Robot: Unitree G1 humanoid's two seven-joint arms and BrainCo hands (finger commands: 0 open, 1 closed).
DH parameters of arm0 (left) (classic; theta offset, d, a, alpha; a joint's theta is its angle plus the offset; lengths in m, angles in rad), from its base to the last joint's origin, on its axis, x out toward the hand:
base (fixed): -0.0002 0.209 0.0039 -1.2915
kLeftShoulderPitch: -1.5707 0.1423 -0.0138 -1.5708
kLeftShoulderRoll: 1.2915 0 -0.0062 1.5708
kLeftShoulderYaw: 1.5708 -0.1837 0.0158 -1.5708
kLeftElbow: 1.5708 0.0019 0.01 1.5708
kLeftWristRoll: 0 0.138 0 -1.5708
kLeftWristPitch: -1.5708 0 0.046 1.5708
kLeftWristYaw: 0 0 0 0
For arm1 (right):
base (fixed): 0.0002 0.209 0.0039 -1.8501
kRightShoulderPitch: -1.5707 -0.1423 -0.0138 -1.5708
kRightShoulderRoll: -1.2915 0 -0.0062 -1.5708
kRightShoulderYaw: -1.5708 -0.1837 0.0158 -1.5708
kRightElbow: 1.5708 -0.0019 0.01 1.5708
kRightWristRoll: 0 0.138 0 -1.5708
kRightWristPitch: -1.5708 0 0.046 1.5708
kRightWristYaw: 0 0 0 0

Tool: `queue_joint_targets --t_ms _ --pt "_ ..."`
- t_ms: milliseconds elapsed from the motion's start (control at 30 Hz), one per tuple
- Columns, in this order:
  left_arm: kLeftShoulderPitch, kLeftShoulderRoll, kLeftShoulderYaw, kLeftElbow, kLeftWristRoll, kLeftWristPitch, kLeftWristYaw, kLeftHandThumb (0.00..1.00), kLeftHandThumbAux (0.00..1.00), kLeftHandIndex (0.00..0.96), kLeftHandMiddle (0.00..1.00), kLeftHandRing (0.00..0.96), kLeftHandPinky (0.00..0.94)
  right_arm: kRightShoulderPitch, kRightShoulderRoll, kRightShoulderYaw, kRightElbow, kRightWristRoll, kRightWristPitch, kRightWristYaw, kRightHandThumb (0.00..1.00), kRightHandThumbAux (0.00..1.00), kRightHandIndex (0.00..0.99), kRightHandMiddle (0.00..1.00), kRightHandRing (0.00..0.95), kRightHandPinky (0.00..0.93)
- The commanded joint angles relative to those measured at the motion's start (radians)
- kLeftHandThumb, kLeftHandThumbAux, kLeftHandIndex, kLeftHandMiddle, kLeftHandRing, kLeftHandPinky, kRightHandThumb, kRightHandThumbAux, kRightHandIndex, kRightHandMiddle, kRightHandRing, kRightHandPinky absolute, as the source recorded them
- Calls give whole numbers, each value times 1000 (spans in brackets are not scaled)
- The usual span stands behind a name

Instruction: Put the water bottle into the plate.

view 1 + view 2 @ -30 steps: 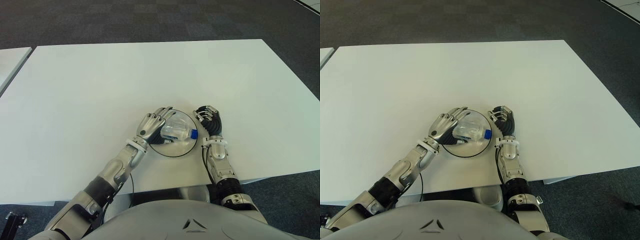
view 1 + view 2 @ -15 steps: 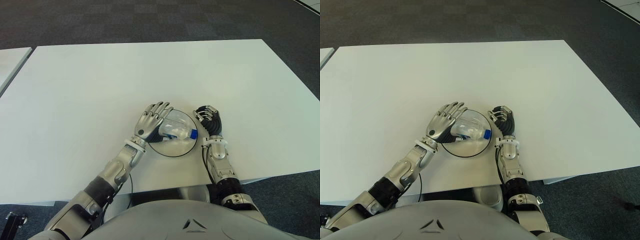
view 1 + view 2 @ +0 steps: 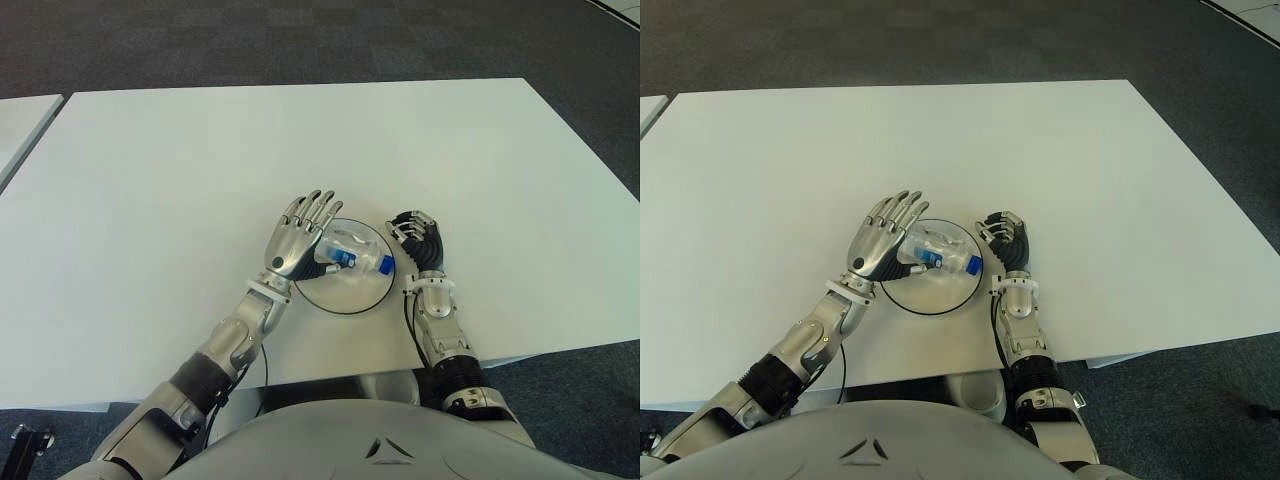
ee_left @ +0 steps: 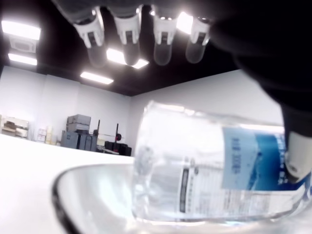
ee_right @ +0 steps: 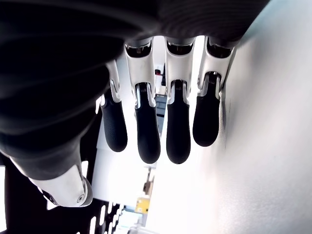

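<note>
A clear water bottle (image 3: pixel 358 256) with a blue label and blue cap lies on its side inside the clear glass plate (image 3: pixel 340 295) near the table's front edge. My left hand (image 3: pixel 298 236) hovers at the plate's left rim with its fingers spread and straight, off the bottle. In the left wrist view the bottle (image 4: pixel 214 170) rests in the plate (image 4: pixel 92 195) beneath the extended fingertips (image 4: pixel 129 36). My right hand (image 3: pixel 418 238) shows just right of the plate with its fingers curled and nothing in them.
The white table (image 3: pixel 200 160) stretches wide behind and to both sides of the plate. Dark carpet lies beyond its far edge. A second white surface (image 3: pixel 20 120) shows at the far left.
My left hand has opened and lifted off the bottle, drawing back to the plate's left rim. The bottle stays lying in the plate. The right hand has not moved.
</note>
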Motion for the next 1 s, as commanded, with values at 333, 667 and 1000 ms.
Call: queue_joint_targets --t_ms 333,667,1000 --pt "36 -53 193 174 -411 -299 53 47 495 0 0 0 0 26 3 -1 16 10 40 14 702 732 419 474 497 506" --pt "60 -134 325 226 -677 -326 -91 77 558 0 0 0 25 14 5 5 19 -3 28 2 702 732 420 483 507 516" --pt "176 -205 411 47 -752 -147 -170 119 849 143 150 143 178 11 9 26 13 -19 25 -7 703 731 421 499 516 512"
